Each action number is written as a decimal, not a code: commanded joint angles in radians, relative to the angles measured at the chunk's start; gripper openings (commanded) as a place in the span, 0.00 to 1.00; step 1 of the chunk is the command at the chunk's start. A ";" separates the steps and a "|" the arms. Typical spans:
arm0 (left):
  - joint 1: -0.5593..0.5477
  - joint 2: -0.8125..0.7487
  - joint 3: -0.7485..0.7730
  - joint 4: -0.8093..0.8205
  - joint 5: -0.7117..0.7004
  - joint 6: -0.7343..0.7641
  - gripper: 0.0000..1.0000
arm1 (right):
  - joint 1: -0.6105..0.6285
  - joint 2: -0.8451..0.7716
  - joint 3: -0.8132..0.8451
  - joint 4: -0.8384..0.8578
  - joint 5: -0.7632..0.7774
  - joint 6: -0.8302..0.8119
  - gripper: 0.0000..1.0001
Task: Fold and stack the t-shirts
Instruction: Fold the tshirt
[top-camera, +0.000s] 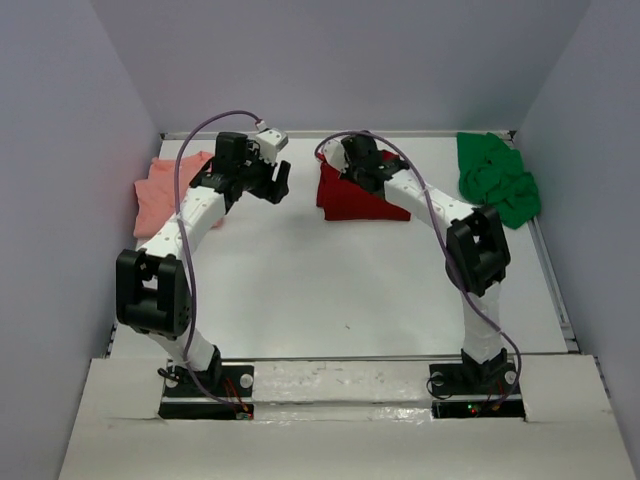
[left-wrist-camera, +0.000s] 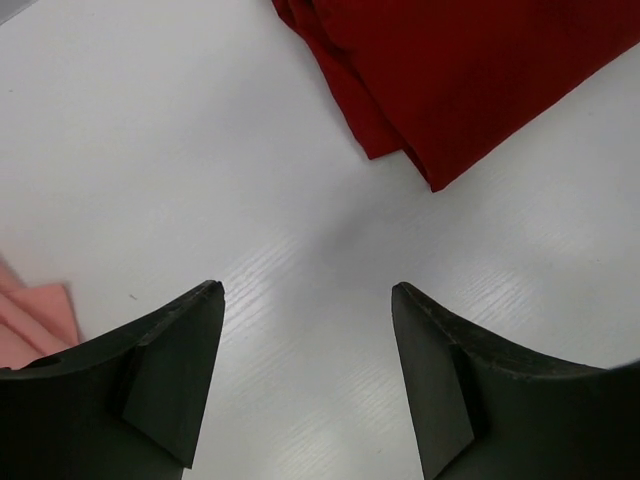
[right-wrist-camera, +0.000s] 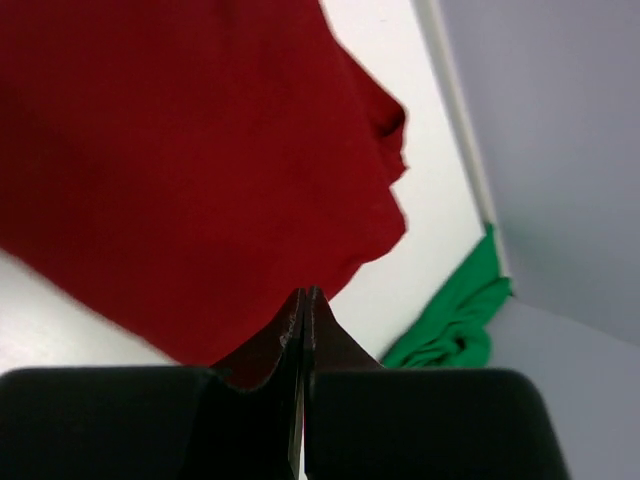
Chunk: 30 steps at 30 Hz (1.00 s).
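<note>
Overhead, spread along the far half of the white table (top-camera: 330, 290): salmon pink t-shirt (top-camera: 165, 192) at 10 o'clock, rumpled at the left edge; dark red t-shirt (top-camera: 362, 200) at 12 o'clock, folded into a flat, roughly rectangular wad; bright green t-shirt (top-camera: 497, 180) at 2 o'clock, bunched in the far right corner. All three well apart, none stacked on another. Plain single-colour cloth on each shirt face in view. For the left gripper (left-wrist-camera: 307, 290): jaws spread wide, nothing between them, white tabletop below; poised between the pink and the red cloth, touching neither. From its wrist camera, a folded corner of the red cloth at 1 o'clock and a sliver of pink at 8 o'clock. For the right gripper (right-wrist-camera: 303, 295): jaws pressed fully together, tips set right at the edge of the dark red cloth, at the 11 o'clock corner of that shirt in the overhead view. Impossible to tell whether a fold of cloth sits pinched between the tips or merely lies behind them. From that wrist camera, red fabric filling 9 to 12 o'clock and a strip of green at 4 o'clock, against the grey wall (right-wrist-camera: 560, 150).
</note>
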 joint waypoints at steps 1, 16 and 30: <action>0.026 -0.119 -0.085 0.098 -0.027 0.035 0.80 | 0.017 0.089 -0.106 0.446 0.308 -0.267 0.00; 0.066 -0.273 -0.202 0.157 -0.027 0.027 0.99 | 0.017 0.304 -0.419 1.385 0.502 -0.802 0.00; 0.097 -0.250 -0.198 0.167 -0.006 -0.062 0.99 | 0.017 0.189 -0.401 1.516 0.516 -0.825 0.55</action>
